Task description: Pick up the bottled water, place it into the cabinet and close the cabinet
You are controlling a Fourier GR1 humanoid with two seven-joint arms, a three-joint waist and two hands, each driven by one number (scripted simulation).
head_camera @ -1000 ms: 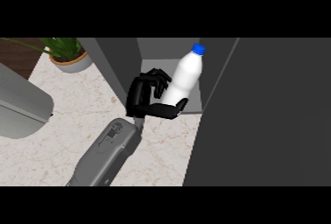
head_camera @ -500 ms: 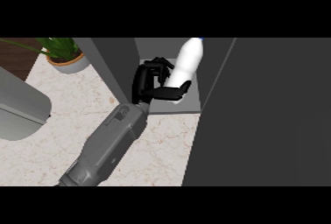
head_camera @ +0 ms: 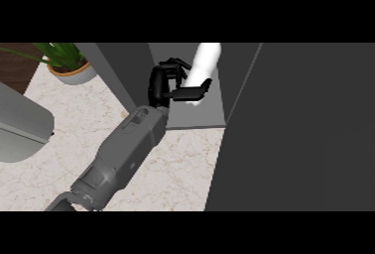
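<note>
The bottled water is white and stands tilted inside the open front of the dark grey cabinet. Its cap is cut off by the view's top edge. My left hand is shut on the bottle's lower part: palm at its left, fingers curled behind it, thumb across its near side. The bottle's base shows just under the thumb, above the cabinet's floor; I cannot tell whether it touches. My grey forearm runs up from the lower left. My right hand does not show.
The cabinet's open door is a big dark panel filling the view's right side. A potted plant stands at the back left. A large grey rounded shape sits at the left edge. Marble counter lies between.
My left hand has carried the bottle farther into the cabinet's opening. The blue cap has passed out of the view's top.
</note>
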